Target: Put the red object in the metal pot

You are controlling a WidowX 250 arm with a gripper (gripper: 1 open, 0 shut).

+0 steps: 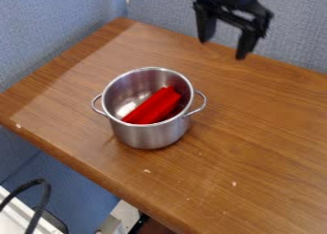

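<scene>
Readable text: none is found.
Labels and brands: none can be made out on any object.
Numbers and signs: none are seen anywhere.

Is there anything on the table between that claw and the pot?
No. Only bare wooden table separates the open gripper from the metal pot in the camera view.

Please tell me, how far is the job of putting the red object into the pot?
It looks finished. The red object lies inside the metal pot, leaning against its inner wall. Nothing is in hand: the tool is open and empty, up above the far side of the table, away from the pot. Nothing appears left to do.
</scene>
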